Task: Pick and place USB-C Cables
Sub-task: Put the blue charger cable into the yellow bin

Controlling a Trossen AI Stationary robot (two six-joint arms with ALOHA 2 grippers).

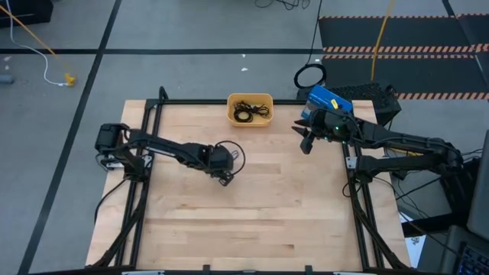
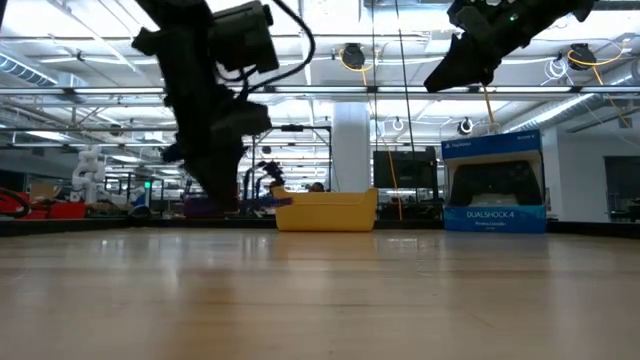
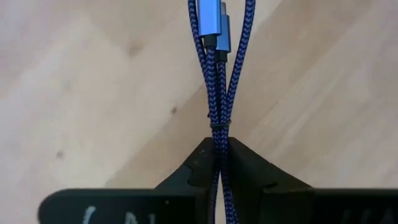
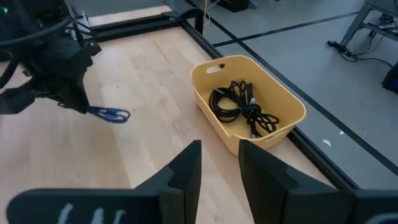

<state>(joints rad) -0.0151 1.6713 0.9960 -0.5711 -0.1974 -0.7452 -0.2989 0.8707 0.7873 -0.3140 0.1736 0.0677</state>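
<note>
My left gripper [image 3: 219, 163] is shut on the purple-blue USB-C cable [image 3: 217, 81], a short braided bundle, over the middle of the table [image 1: 229, 229]. The right wrist view shows that cable [image 4: 109, 114] sticking out of the left gripper [image 4: 84, 107] above the wood. Two black cables [image 4: 241, 107] lie coiled inside the yellow bin [image 4: 283, 102], which stands at the table's far edge [image 1: 250, 108]. My right gripper [image 4: 219, 163] hangs open in the air to the right of the bin, holding nothing. My left gripper pinches the purple-blue cable's folded strands [image 3: 219, 134] between its two fingers, just behind the thin tie that binds them. The fingers slant down toward the table and lie along the bundle. The bundle sticks out past the fingertips, its looped end [image 3: 214, 25] foremost, lifted clear of the wood.
A blue game-controller box [image 1: 330, 101] stands at the table's far right corner, close behind my right gripper [image 1: 306, 140]. A black frame [image 1: 157, 107] runs along the table's edges. A black cable loop [image 1: 309, 76] lies on the floor beyond the table.
</note>
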